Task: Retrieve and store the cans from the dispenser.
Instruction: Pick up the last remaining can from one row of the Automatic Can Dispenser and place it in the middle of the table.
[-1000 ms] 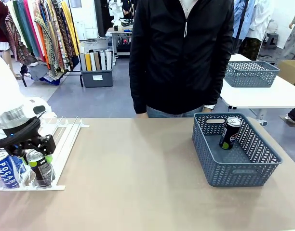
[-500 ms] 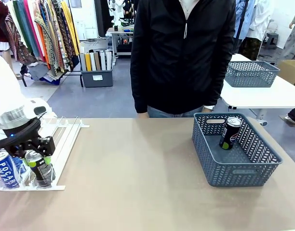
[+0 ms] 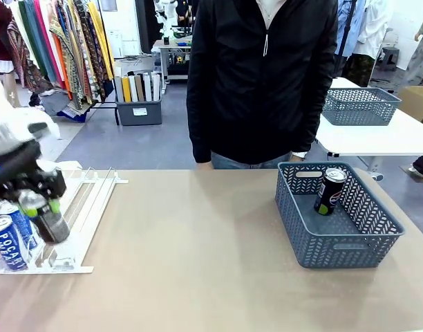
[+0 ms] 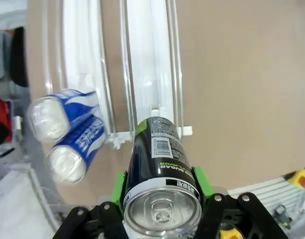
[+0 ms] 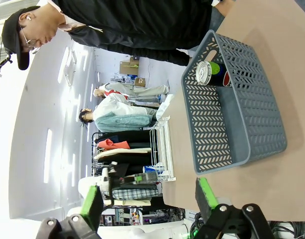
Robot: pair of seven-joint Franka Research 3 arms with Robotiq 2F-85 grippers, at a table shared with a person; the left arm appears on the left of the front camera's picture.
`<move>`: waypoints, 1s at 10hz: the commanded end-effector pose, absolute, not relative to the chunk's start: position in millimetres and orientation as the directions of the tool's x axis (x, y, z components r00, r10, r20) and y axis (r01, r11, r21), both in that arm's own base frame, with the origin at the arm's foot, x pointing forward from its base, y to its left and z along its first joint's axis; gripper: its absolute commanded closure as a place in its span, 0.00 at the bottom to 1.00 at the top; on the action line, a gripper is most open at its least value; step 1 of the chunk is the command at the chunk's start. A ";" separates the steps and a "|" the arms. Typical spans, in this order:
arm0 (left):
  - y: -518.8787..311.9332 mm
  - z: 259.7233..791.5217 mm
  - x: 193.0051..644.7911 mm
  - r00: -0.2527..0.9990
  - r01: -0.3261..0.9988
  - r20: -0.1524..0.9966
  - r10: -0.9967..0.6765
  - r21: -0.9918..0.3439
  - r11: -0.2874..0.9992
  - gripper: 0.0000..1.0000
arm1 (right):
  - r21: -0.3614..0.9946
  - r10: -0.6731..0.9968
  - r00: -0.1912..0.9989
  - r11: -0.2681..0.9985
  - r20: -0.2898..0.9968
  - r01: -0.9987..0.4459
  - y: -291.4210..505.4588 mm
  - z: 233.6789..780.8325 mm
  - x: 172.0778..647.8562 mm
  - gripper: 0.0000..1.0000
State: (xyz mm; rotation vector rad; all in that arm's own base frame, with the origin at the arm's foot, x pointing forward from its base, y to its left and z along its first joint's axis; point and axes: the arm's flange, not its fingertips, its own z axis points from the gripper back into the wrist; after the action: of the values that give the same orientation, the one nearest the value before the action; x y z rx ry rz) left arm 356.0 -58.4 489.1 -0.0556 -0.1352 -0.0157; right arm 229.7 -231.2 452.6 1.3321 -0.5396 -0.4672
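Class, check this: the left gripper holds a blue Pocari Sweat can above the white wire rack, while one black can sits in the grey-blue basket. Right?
Wrong colour: the left gripper holds a slim black can with a green band, as the left wrist view shows. The rest stands.

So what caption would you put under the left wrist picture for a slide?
Left gripper gripping a black can over the white dispenser, two blue cans in the next lane.

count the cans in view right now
4. One black can is held in the left claw over the dispenser. Two blue cans stand at the dispenser's low end. A second black can stands in the basket. The arm may hide more.
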 end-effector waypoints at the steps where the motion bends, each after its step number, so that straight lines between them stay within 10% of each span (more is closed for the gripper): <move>1: -52.8 550.4 340.1 0.976 0.002 0.219 0.012 -0.064 0.998 1.00 | 0.981 -0.592 0.799 0.193 0.109 0.009 -232.2 453.1 225.0 0.00; 10: -51.8 576.5 324.2 0.969 0.022 0.249 0.002 -0.097 0.995 1.00 | 0.981 -0.592 0.799 0.193 0.109 0.009 -232.2 453.1 225.0 0.00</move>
State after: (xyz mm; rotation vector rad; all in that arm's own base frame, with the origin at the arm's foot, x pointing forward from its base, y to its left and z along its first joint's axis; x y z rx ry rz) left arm 325.3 -51.8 574.2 -0.0983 -0.2452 -0.0100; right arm 229.7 -231.1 452.6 1.3320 -0.5396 -0.4671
